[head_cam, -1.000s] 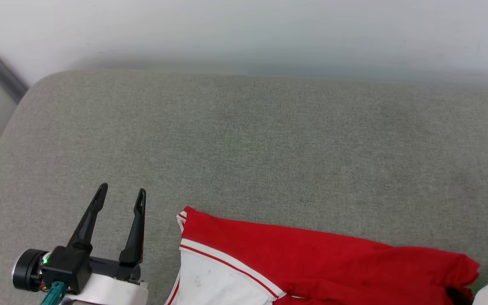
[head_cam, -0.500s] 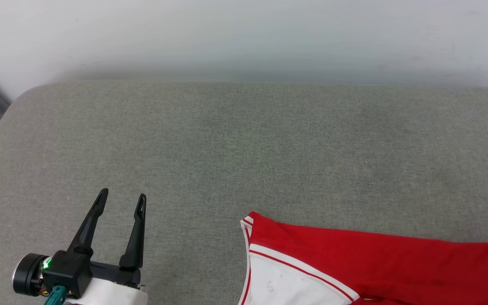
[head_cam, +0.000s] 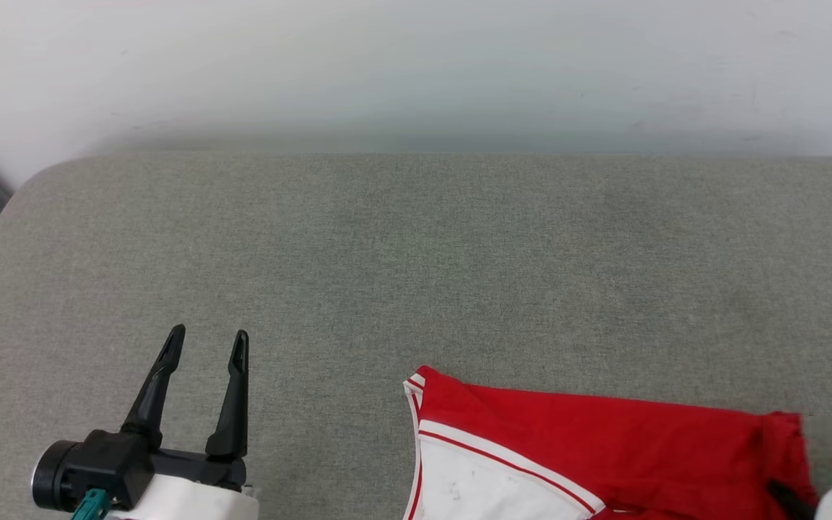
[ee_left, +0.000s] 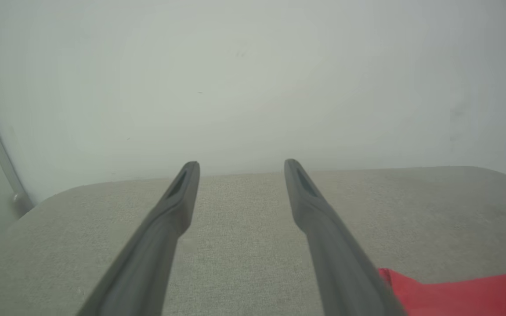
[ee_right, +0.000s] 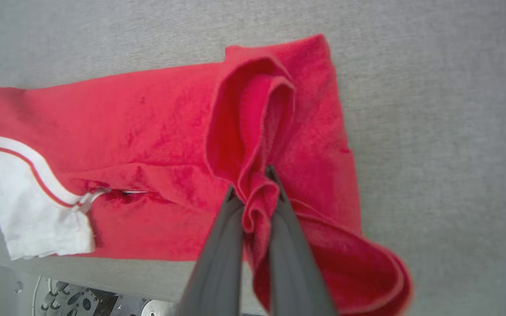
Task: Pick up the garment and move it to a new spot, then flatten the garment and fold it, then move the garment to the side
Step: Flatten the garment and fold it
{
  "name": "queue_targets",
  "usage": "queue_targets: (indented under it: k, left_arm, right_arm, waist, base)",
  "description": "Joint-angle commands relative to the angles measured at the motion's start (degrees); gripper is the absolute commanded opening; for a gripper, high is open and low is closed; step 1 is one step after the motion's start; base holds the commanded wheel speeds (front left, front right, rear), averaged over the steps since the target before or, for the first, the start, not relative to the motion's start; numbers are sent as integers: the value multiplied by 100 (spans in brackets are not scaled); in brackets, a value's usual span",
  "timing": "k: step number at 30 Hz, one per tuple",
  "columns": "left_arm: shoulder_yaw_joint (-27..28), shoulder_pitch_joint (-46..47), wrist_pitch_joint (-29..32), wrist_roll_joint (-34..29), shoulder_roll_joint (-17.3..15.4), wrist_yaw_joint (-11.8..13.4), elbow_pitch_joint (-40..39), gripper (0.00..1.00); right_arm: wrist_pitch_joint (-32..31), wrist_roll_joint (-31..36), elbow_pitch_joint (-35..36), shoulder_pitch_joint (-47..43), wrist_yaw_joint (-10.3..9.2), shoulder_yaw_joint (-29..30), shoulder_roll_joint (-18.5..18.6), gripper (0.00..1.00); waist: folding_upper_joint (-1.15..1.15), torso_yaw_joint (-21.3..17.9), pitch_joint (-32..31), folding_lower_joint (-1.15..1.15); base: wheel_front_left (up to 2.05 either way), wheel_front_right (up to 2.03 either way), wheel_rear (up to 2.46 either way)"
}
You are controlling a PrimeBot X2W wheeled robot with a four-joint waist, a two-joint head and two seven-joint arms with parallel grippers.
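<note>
Head view showed the red jersey-style garment with a white, red-striped sleeve (head_cam: 604, 448) lying along the near edge of the grey woven-fabric cushion (head_cam: 416, 253), towards its near right corner. Its long axis ran left to right, roughly parallel to that near edge. The white sleeve end pointed left, and the plain red end pointed right. It looked folded into a narrow band, several layers thick.

In the right wrist view, the right gripper (ee_right: 253, 182) had its two dark fingers closed almost together on a raised ridge of red cloth near the garment's (ee_right: 147, 123) plain red end. The cloth bunched up between the fingers, and the sleeve end trailed away flat on the cushion.

The left gripper (head_cam: 209, 332) hovered over the near left part of the cushion with its fingers spread wide and nothing between them, pointing towards the white wall (head_cam: 416, 65) behind the far edge. The garment lay to its right, with a strip of bare cushion between the gripper and the sleeve end. In the left wrist view, only a red corner (ee_left: 455, 294) showed beside the right-hand finger of that gripper (ee_left: 240, 164).

The right arm was therefore the nearer one and already had hold of the cloth. Any shift to the side would probably run along the garment's long axis, with the sleeve end dragging behind and liable to unfold.
</note>
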State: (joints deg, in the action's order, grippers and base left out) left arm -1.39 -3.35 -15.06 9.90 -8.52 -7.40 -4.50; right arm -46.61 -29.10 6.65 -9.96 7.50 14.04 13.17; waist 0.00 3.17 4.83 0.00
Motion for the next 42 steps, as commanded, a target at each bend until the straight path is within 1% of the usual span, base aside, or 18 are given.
queue_targets:
  k: [1, 3, 7, 13, 17, 22, 25, 27, 32, 33, 34, 37, 42]
  left_arm:
    - [37, -43, -13, 39, 9, -5, -20, 100]
    - [21, -44, -13, -13, -51, -5, -30, 100]
    - [-14, -8, -13, 51, -26, -6, -8, 100]
    - [-52, 76, -14, 52, -57, -7, 1, 100]
    - [-70, 77, -13, 44, -55, -7, 2, 100]
    - [-107, 89, -13, 30, -44, -7, 0, 100]
    - [-97, 76, -13, 47, -50, -7, 16, 100]
    - [-76, 58, -13, 74, -35, -7, 19, 100]
    - [-131, 75, -13, 23, -73, -7, 31, 100]
    - [-121, 87, -13, 17, -64, -7, 16, 100]
    - [-118, 93, -13, 19, -57, -7, 8, 100]
    - [-94, 55, -13, 23, -50, -7, 1, 100]
    - [-55, -1, -13, -7, -20, -8, 16, 100]
  right_arm:
    - [-40, -41, 112, -42, -2, -62, -75, 0]
    - [-164, -139, 357, -90, -2, -273, -224, 0]
    - [-333, -340, 727, -82, -2, -733, -529, 0]
    - [-446, -659, 824, 110, -1, -1405, -910, 0]
    - [-353, -864, 668, 287, -2, -1766, -1016, 0]
    - [-189, -787, 353, 481, -1, -2259, -1037, 0]
    - [-21, -916, 114, 606, -1, -2524, -1038, 0]
    - [97, -874, -64, 739, -1, -2700, -1039, 0]
    - [455, -976, -626, 1030, -1, -2989, -1039, 0]
    - [522, -923, -706, 1094, -1, -3032, -1038, 2]
    - [572, -928, -779, 1144, -1, -3083, -1038, 100]
    - [671, -1018, -910, 1232, -1, -3224, -1038, 100]
    - [786, -1026, -877, 1390, -1, -3320, -1037, 100]
  waist:
    - [0, 2, -2, 0]
    - [0, 9, 8, 0]
    - [0, 51, 14, 0]
    - [0, 138, 14, 0]
    - [0, 208, 9, 0]
    - [0, 311, 12, 0]
    - [0, 361, 0, 0]
    - [0, 379, -9, 0]
    - [0, 442, -54, 0]
    - [0, 457, -62, 0]
    - [0, 468, -67, 0]
    - [0, 474, -80, 0]
    - [0, 430, -107, 0]
  base:
    - [0, 0, 0]
    - [0, 0, 0]
    - [0, 0, 0]
    - [0, 0, 0]
    - [0, 0, 0]
    - [0, 0, 0]
    - [0, 0, 0]
    - [0, 0, 0]
    - [0, 0, 0]
    - [0, 0, 0]
    - [0, 0, 0]
    - [0, 0, 0]
    - [0, 0, 0]
